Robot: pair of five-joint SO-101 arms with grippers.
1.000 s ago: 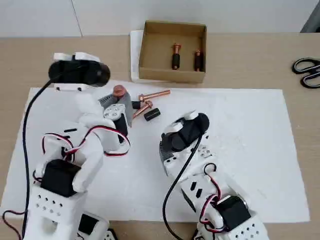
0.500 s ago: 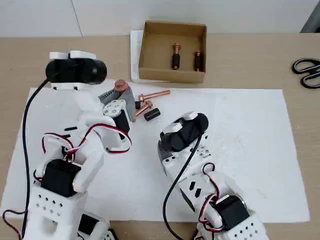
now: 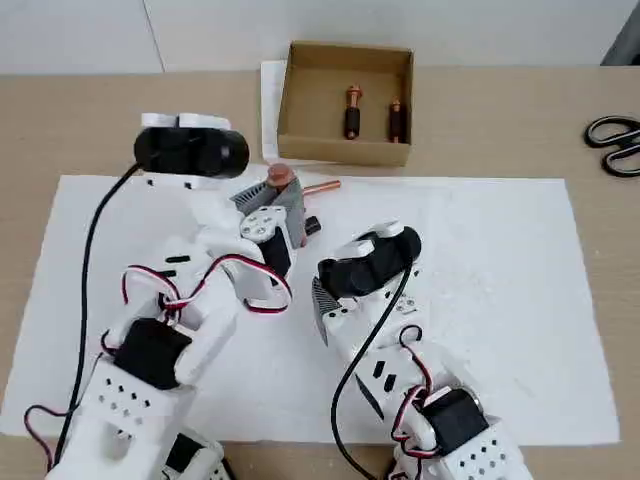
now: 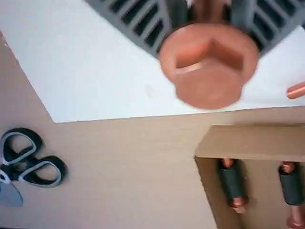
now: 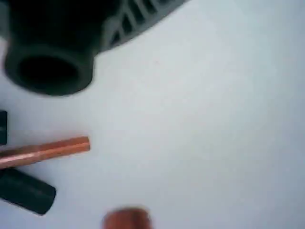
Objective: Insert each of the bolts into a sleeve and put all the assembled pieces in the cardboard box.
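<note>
My left gripper (image 3: 280,192) is shut on a copper bolt (image 3: 280,175), held head up above the paper just in front of the cardboard box (image 3: 300,105). In the left wrist view the bolt head (image 4: 209,64) sits between the grey fingers (image 4: 138,19). Close to the camera in the right wrist view, my right gripper (image 5: 62,24) is shut on a black sleeve (image 5: 47,64); this gripper (image 3: 322,303) hovers over mid-paper. Two loose bolts (image 3: 322,187) and two loose sleeves (image 3: 312,226) lie between the arms. Two assembled pieces (image 3: 352,112) (image 3: 397,120) lie in the box.
Scissors (image 3: 612,143) lie on the wooden table at the far right. White paper (image 3: 500,290) covers the work area, with free room on its right half. The loose bolts (image 5: 45,151) and loose sleeves (image 5: 26,191) lie near the right gripper.
The left arm has swung to the right with the bolt, now nearer the box and above the loose parts. The right arm has barely shifted.
</note>
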